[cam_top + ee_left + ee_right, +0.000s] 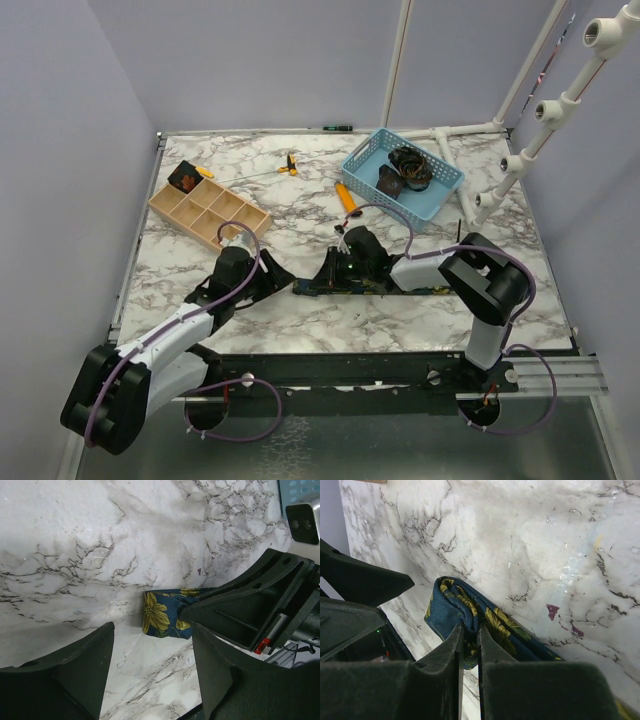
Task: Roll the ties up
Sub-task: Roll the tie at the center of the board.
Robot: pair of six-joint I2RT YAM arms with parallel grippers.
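Table (300,200): the navy floral tie (450,605) lies in a long strip along the near edge, between the two arms, with one end doubled over. The right end effector (468,630) is clamped on that fold. The left end effector (152,627) stands apart just beside it, gripping nothing. My read: hold the pinch firm, turn the fold squarely over the strip, and let the left one steady the coil.

Left tool (152,630) beside end of tie (445,605) on table (300,200), basket (445,200) back right, tray (205,215) back left
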